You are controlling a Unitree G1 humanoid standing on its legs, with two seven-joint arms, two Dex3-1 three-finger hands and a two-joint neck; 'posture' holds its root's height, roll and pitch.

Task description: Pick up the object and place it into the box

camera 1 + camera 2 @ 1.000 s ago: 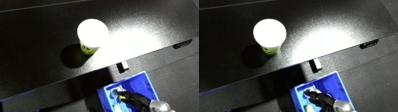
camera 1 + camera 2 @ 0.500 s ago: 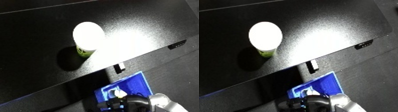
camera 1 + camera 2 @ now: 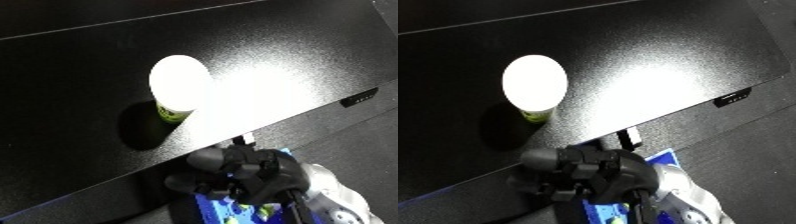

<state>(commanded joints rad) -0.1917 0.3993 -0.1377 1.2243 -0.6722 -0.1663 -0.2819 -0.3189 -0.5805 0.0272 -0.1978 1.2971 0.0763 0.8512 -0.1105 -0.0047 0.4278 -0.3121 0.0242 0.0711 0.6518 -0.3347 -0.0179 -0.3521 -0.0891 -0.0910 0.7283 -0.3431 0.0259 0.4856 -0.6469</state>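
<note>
Right hand (image 3: 235, 170) sits at the near edge of the worktop (image 3: 293, 60), below and slightly right of the cup (image 3: 179, 88), close to it but not touching. Its black fingers appear curled with nothing between them, though glare and shadow make this uncertain. The left hand is not visible in either view.

The cup stands upright on the dark worktop, in strong light that washes out its wide white top. A narrower base with a yellow-green band shows beneath, and a shadow falls to its left. The blue bin is partly visible in both views; it lies below the worktop edge under the hand.

Handling assessment:
- Weight: probably light, likely thin plastic or paper.
- Stiffness: the wall may flex if squeezed.
- Stability: the narrow base and wide top make it prone to tipping under a sideways push.
- Grasp location: around the side wall at mid-height, thumb opposite the fingers, approached from the near side.
</note>
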